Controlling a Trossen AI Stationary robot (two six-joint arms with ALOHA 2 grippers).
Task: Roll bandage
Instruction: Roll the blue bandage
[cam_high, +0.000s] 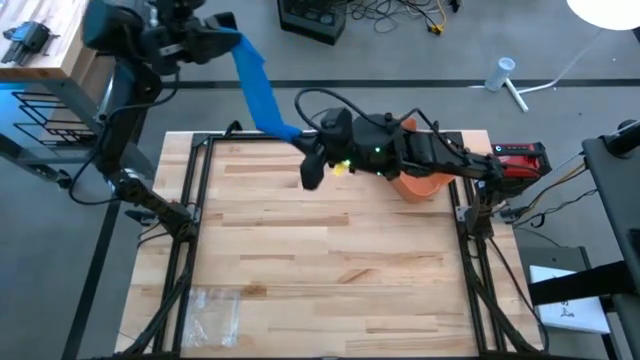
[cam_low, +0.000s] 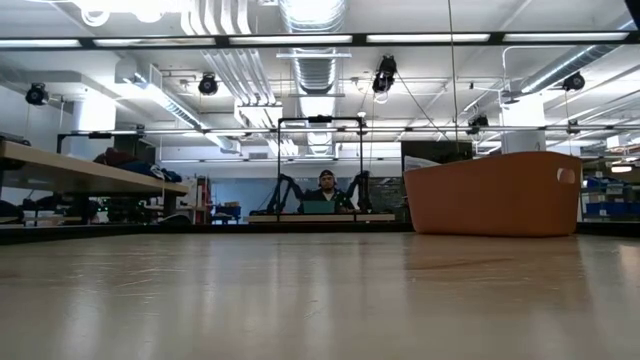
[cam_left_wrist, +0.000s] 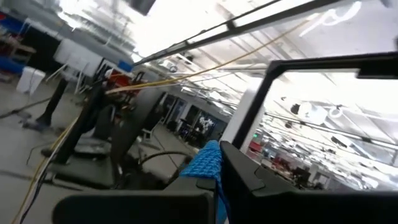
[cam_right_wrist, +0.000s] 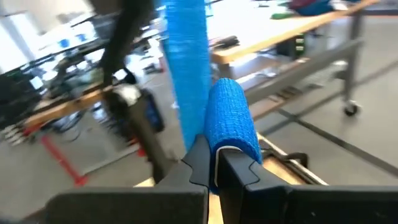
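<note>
The blue bandage (cam_high: 258, 90) is stretched through the air above the table's far left part. One end is a free strip and the other is a rolled part (cam_right_wrist: 231, 118). My left gripper (cam_high: 228, 42) is raised beyond the table's far-left corner and shut on the strip's upper end. My right gripper (cam_high: 303, 143) is over the table's far middle, shut on the rolled part. Neither gripper shows in the low view. My left gripper pinches the strip's free end (cam_left_wrist: 206, 163) between its two fingers, the cloth bunched there. The strip is lifted clear and runs down from it toward the roll, drawn straight. My right gripper pinches the rolled part at its near end (cam_right_wrist: 229, 148) between its two fingers, coming roughly level from the table's right. The roll sticks out past the fingertips, clear of the table. The strip (cam_right_wrist: 186, 62) leaves it toward my left gripper.
An orange bin (cam_high: 420, 185) stands at the far right under my right arm, and it also shows in the low view as the orange bin (cam_low: 495, 195). A clear plastic bag (cam_high: 215, 310) lies near the front left. Black frame rails (cam_high: 190, 200) run along both table sides.
</note>
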